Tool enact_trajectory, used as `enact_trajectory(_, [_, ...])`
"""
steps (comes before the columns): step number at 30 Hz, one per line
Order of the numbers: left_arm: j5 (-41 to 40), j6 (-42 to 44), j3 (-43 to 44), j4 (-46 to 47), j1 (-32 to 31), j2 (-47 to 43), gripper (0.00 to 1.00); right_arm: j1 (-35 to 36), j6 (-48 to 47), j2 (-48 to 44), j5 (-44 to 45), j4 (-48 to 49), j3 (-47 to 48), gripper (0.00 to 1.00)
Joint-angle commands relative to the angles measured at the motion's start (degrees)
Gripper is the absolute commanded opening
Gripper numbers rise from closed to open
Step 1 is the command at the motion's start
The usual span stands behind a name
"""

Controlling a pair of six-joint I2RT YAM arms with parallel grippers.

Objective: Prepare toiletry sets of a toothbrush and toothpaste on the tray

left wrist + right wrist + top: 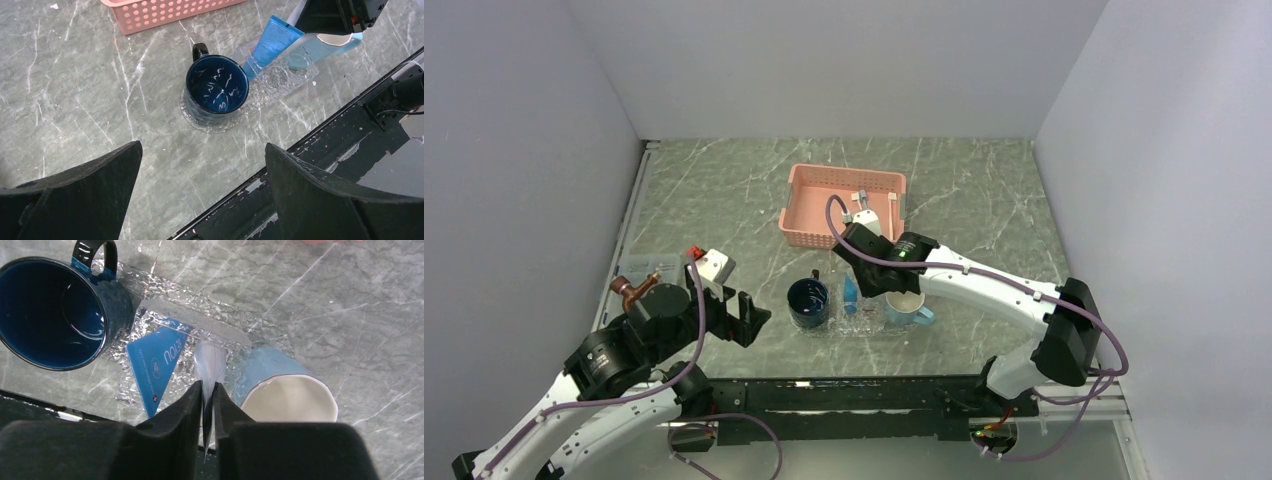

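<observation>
**Grey marble desk, white-walled bay: second toothpaste over the tray**

Veined grey-green desk (724,200), plain white walls on three sides.

- Held toothpaste: a pale grey-white tube. The right wrist camera sees it almost edge-on. It is pinched between the right fingers (194,397), which stand nearly closed on it, with its low end over the middle of the tray (170,295).
- Toothpaste (155,365): flat blue tube with white print, resting on the tray just beside the pale tube.
- Tray: clear, crinkle-patterned plastic, close to the desk's near edge and about midway along it. A dark blue mug (50,310) stands on its left end and a light blue mug (285,400) with a cream inside on its right end. The pale tube hangs between the blue tube and the light blue mug.
- Pink basket (844,205): toward the far edge.
- Left fingers (85,190): spread wide, holding nothing, over the near-left part of the desk.

Step in hand, as I read it, is laying the pale toothpaste beside the blue one. Bring it down until it bears on the tray before letting go. Keep it in line with the blue tube and off the light blue mug's wall. It looks light, so dropped from height it would likely bounce or roll on the hard plastic.
</observation>
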Motion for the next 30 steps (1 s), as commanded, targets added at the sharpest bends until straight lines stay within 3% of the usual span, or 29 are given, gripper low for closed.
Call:
enact_trajectory(1, [0.11,-0.07,0.03,2.38,-0.21,0.68,0.99,0.25,0.92,-1.25,0.97,2.09,0.38,0.20])
enact_trajectory(2, [0.12,-0.07,0.03,2.40,-0.20,0.71,0.99,0.30,0.99,-1.34,1.01,2.04,0.45,0.25])
enact_trajectory(11, [-0.04,-0.08,0.03,2.38,-0.26,0.68,0.99,0.34,0.90,-2.77,2.16,-0.19,3.80,0.38])
enact_trajectory(22, [-0.12,-0.07,-0.06,2.38,-0.28,0.77,0.99,-0.18,-2.25,-1.50,5.98,-4.96,13.73,0.45])
enact_trajectory(30, [-0.75,-0.24,-0.09,2.24,-0.21,0.89,0.99,-5.27,-6.88,2.87,3.02,-3.78,20.94,0.45])
